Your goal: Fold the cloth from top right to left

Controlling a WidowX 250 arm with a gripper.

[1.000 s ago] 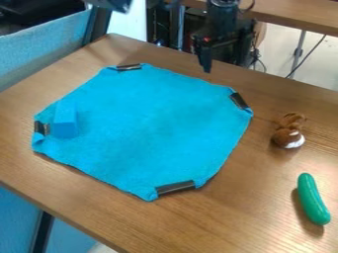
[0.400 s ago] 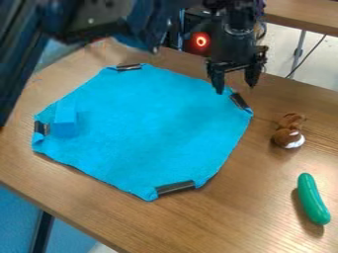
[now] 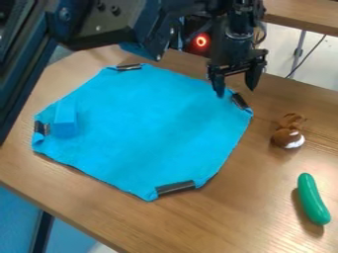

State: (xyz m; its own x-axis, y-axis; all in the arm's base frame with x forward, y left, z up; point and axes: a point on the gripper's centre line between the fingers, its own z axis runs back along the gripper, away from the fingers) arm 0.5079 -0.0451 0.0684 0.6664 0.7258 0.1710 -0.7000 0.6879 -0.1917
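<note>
Probably at the pre-grasp step, with fingers (image 3: 216,83) apart near the top-right black strip (image 3: 239,101). Next, lower, close on that corner, carry left. Count one cloth (image 3: 148,128), below-left of the fingers, with four such strips; farther left, one blue block (image 3: 65,118); lower right, one brown-and-white toy (image 3: 289,137), one green cucumber (image 3: 312,197).

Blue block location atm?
In the camera view, the blue block sits on the left side of the blue cloth, beside the dark clip at its left corner.
</note>
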